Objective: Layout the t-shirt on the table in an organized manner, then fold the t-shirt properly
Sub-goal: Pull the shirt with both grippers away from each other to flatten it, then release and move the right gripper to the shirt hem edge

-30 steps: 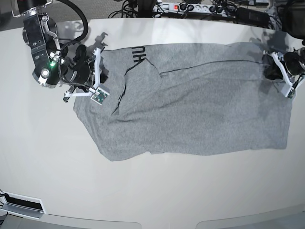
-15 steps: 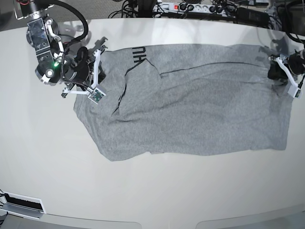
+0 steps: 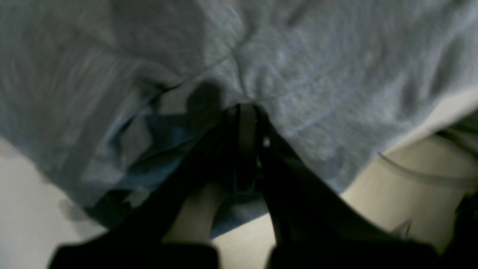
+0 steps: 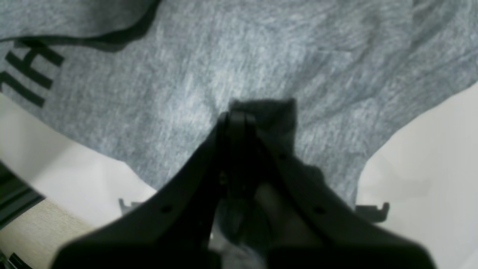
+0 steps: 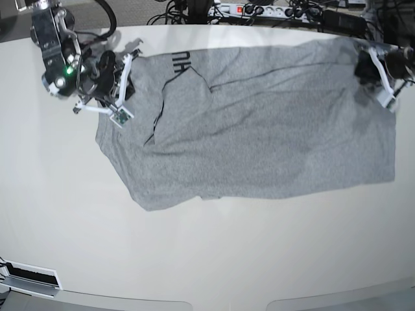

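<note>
A: What is the left gripper (image 3: 246, 112) doing?
B: Pinching the t-shirt (image 5: 259, 129) at 1 corner, cloth spreading beyond its tips.
A: And the right gripper (image 4: 235, 116)?
B: Clamping the opposite end, black lettering (image 4: 28, 76) lying beyond, the table (image 5: 207, 259) showing beside both claws.

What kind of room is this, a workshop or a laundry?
Most likely a robotics lab or test bench. A big off-white table holds only a grey t-shirt, gripped at both ends by the right gripper and left gripper, and power strips and cables crowd the far edge.
</note>
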Robot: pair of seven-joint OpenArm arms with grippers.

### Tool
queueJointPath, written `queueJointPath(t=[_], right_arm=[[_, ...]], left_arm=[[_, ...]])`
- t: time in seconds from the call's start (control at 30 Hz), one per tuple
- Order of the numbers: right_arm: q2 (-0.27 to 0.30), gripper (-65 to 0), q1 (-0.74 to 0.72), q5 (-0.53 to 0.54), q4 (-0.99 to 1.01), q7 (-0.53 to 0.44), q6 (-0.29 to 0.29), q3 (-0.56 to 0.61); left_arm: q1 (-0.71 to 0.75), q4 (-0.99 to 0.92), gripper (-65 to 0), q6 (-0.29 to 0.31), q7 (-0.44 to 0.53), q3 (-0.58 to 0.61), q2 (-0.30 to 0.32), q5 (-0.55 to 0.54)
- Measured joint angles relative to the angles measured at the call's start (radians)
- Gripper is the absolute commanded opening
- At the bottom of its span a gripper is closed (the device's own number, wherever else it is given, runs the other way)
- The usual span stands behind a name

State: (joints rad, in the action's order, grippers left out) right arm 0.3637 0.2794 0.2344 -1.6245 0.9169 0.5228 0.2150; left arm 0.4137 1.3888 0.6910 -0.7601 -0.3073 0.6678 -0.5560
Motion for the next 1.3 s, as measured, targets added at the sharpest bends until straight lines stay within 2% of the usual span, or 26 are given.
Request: queueJointPath(t=[0.17, 0.27, 0.37, 0.47, 0.57, 0.77, 1.03, 1.2, 1.23, 1.3], right_arm=[[0.052, -65.0, 0.106, -0.007, -0.077, 0.005, -0.053, 0.001], [0.082, -65.0, 0.154, -0.01, -0.117, 0.029, -0.095, 0.002], [0.087, -65.0, 0.177, -0.018, -0.138, 0.055, -0.113, 0.003], [0.087, -65.0, 0.177, -0.018, -0.143, 0.057, -0.113, 0.003], [0.087, -65.0, 0.167, -0.014, -0.143, 0.073, -0.113, 0.005], [0.087, -65.0, 0.126, -0.016, -0.153, 0.11, -0.095, 0.006], [0.087, -65.0, 0.087, -0.024, -0.286, 0.159, -0.098, 0.006], [0.088, -65.0, 0.023, -0.029, -0.327, 0.151, -0.098, 0.006], [0.088, -61.3, 0.015, -0.033, -0.327, 0.117, -0.098, 0.006], [0.088, -48.6, 0.0, -0.045, -0.327, 0.023, -0.106, 0.006]], left_arm=[[0.088, 0.06, -65.0, -0.011, 0.052, 0.001, 0.049, 0.046], [0.09, 0.06, -65.0, -0.023, 0.065, 0.001, 0.081, 0.063], [0.087, 0.062, -65.0, -0.024, 0.068, 0.001, 0.092, 0.057], [0.088, 0.062, -65.0, -0.023, 0.046, 0.001, 0.092, 0.02], [0.088, 0.063, -65.0, -0.024, -0.022, 0.001, 0.094, -0.068], [0.09, 0.159, -65.0, -0.016, -0.122, -0.041, 0.095, -0.158], [0.088, 0.182, -65.0, -0.016, -0.124, -0.224, 0.1, -0.269], [0.088, 0.182, -65.0, -0.016, -0.126, -0.239, 0.117, -0.276], [0.088, 0.182, -65.0, -0.016, -0.127, -0.239, 0.116, -0.275], [0.09, 0.182, -65.0, -0.016, -0.127, -0.239, 0.113, -0.275]])
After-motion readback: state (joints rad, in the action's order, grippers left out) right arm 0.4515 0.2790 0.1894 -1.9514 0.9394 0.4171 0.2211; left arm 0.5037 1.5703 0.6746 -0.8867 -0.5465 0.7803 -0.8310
